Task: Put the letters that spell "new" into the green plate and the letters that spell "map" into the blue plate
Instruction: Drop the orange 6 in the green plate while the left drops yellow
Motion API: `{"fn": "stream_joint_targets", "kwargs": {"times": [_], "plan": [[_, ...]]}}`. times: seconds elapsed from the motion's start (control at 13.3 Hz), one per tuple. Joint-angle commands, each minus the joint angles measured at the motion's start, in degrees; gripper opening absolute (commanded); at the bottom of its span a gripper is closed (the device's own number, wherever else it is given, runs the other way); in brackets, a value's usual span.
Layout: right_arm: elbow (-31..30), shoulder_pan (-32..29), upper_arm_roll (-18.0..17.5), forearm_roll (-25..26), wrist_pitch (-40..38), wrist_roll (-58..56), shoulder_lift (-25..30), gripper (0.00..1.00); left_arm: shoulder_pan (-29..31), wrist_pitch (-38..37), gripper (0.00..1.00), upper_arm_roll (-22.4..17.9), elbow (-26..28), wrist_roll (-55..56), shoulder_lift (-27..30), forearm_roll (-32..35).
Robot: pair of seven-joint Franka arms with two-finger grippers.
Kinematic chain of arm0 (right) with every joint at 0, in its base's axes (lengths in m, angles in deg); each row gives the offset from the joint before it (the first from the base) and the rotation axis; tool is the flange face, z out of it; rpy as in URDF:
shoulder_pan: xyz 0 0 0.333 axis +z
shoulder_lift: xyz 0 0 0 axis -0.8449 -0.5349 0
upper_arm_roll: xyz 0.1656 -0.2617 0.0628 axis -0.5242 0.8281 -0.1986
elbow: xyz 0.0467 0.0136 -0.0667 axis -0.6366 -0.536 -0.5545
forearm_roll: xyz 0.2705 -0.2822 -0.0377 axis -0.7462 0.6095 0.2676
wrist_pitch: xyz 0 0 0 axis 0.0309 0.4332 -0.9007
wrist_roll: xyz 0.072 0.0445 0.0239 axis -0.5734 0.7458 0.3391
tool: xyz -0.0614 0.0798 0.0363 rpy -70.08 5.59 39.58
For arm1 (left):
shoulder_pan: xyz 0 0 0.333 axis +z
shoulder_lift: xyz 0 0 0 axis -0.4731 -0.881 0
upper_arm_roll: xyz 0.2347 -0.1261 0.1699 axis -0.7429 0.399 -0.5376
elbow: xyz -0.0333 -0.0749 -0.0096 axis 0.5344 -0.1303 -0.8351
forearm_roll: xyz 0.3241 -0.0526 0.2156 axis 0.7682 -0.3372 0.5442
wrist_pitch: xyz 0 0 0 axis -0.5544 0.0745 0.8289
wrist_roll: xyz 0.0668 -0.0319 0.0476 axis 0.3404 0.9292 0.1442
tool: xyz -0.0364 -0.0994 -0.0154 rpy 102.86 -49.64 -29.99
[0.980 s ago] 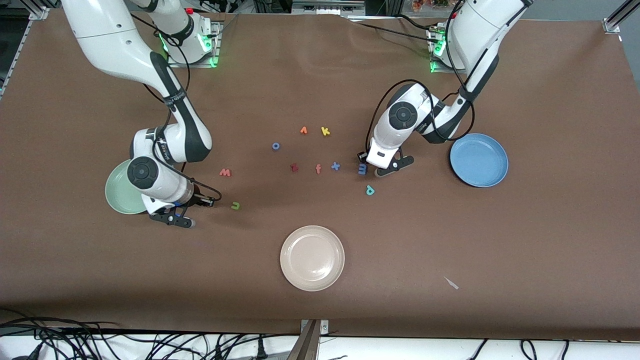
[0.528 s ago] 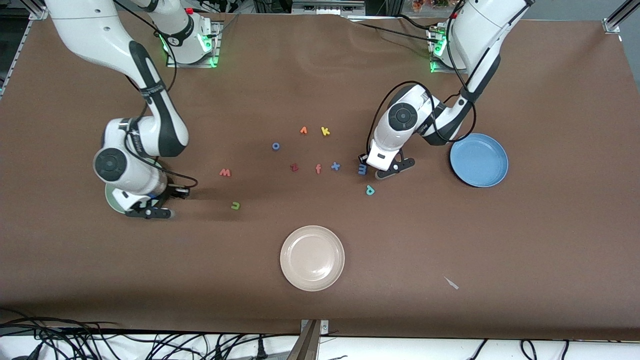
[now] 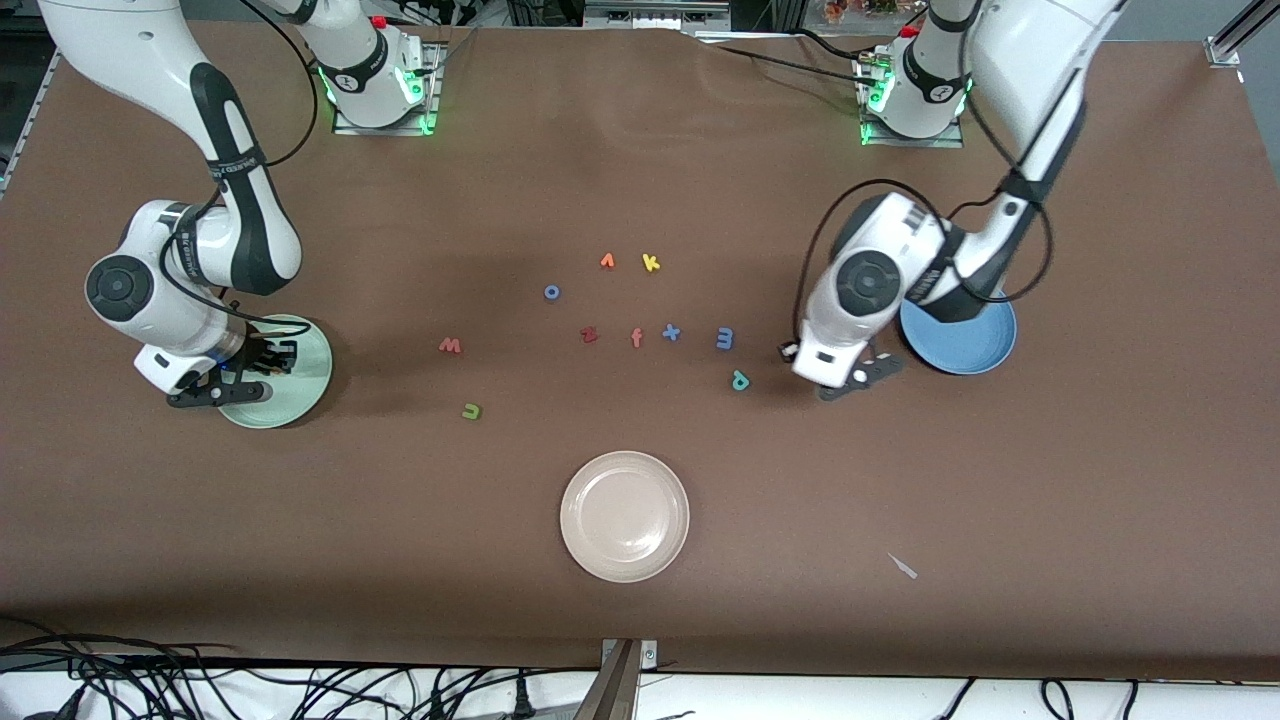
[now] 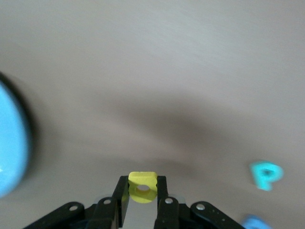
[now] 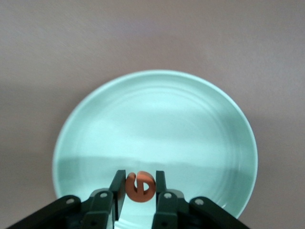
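Tiny, light, stiff letters, best pinched by their side edges. Right pincer [image 5: 138, 191] over the green plate [image 5: 190, 124] near the right arm's end of the worktop, clamped on the orange "e" [image 5: 140, 186]. Left pincer [image 4: 143, 195] over bare worktop just beside the blue plate [image 3: 975, 350], shut on the yellow "a" [image 4: 142, 187]. On the worktop, unheld: "w" [image 3: 450, 345], "n" [image 3: 470, 410], "m" [image 3: 725, 339], "p" [image 3: 740, 380].

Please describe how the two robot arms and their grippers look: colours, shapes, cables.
Both arms are glossy white with dark grey joint bands and round dark caps. Black cables loop along them. Green lights glow at the bases. The left gripper and the right gripper are black, with two flat parallel fingers.
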Motion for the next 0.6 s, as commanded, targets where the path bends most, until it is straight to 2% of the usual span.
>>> {"fn": "stream_joint_targets", "kwargs": {"times": [0.0,0.08,0.3,0.53], "plan": [[-1.9,0.1,-0.3,-0.9,2.0,-1.0,1.0,1.0,6.2,-2.9,0.16,0.8,0.9,-9.5,2.1,0.3],[-1.4,0.3,-0.9,-1.1,0.4,0.5,1.6,1.0,7.9,-4.2,0.16,0.8,0.9,-12.9,2.2,0.3],[2.6,0.5,-6.1,-1.1,-3.8,12.3,2.2,1.0,14.5,-8.8,0.17,0.8,2.3,-26.7,2.2,-1.1],[6.0,0.9,-11.1,-1.0,-4.2,24.7,0.9,1.0,20.9,-11.1,0.18,0.8,5.5,-40.2,2.2,-2.7]]}}
